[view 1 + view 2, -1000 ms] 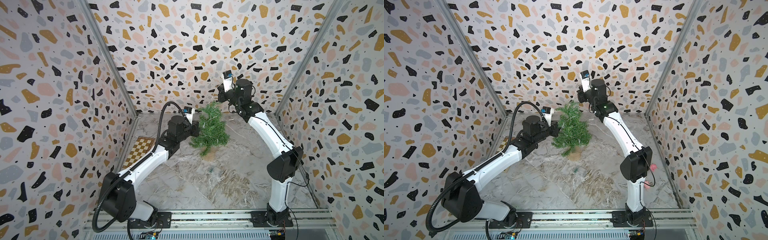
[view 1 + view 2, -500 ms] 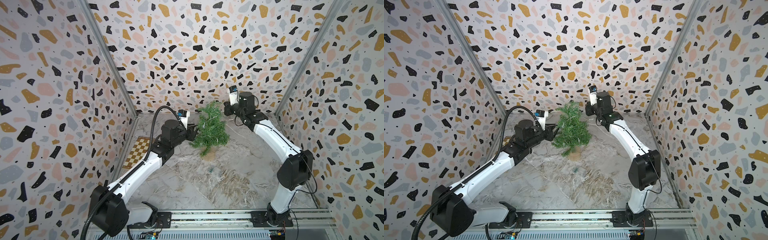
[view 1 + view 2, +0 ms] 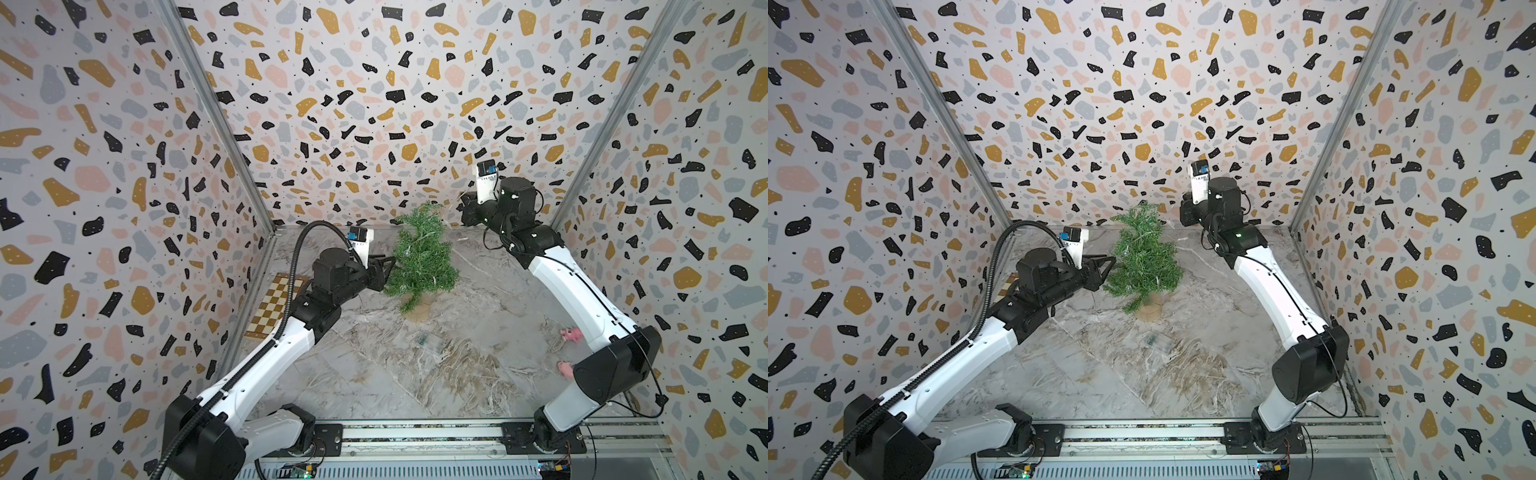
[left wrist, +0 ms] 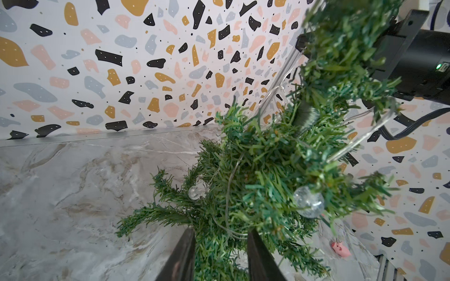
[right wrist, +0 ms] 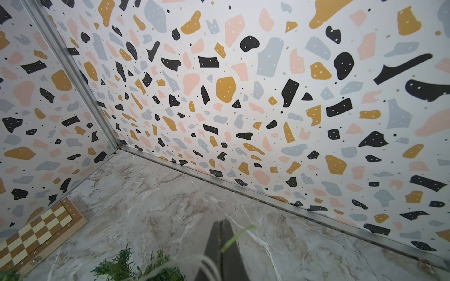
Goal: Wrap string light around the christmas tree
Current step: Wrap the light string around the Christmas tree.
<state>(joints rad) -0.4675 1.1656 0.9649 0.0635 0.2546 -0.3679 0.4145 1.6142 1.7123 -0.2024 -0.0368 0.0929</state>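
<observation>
The christmas tree point(image 3: 424, 257) is standing upright near the back of the marble floor point(image 3: 374, 374), with the string light point(image 4: 227, 194) looping through its branches. The left gripper point(image 4: 220, 233) is reaching in level at the middle branches, jaws parted around needles. The right gripper point(image 5: 220, 225) is hovering by the treetop, elbow bent, jaws pinched shut on the wire

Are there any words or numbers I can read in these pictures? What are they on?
No text here can be read.
chessboard: tiny marks along its wooden rim, too small to read.
left wrist camera: a blue label, too blurred to read.
right wrist camera: a blue label, too blurred to read.
</observation>
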